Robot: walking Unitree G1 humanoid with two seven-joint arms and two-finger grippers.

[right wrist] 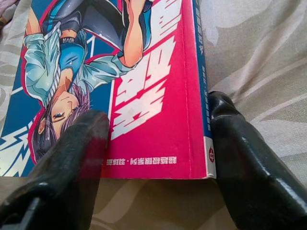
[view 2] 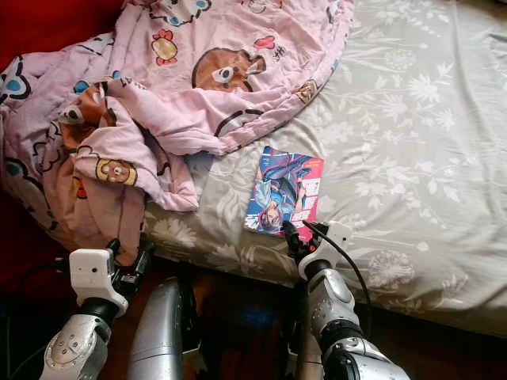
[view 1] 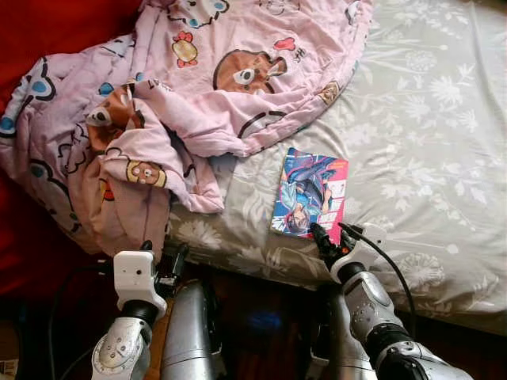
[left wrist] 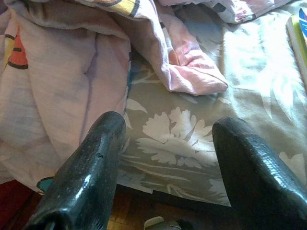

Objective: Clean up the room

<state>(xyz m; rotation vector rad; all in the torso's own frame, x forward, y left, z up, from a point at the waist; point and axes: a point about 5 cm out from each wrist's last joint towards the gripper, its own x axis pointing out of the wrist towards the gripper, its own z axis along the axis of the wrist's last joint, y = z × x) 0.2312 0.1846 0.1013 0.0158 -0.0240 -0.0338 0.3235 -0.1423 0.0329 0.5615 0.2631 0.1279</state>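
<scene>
A comic book (view 1: 310, 192) with a red and blue cover lies flat on the grey flowered bed sheet (view 1: 428, 142), near the bed's front edge. My right gripper (view 1: 326, 240) is down at the book's near edge, open, its fingers (right wrist: 249, 158) standing to either side of the red lower corner of the book (right wrist: 144, 86). A crumpled pink cartoon blanket (view 1: 182, 95) covers the bed's left part and hangs over the edge. My left gripper (left wrist: 168, 167) is open, low at the bed's edge below the blanket's hanging fold (left wrist: 192, 67).
A red surface (view 1: 55, 24) shows at the far left beyond the blanket. Dark wooden floor (view 1: 261, 317) lies below the bed's front edge, between my two arms. The sheet stretches bare to the right of the book.
</scene>
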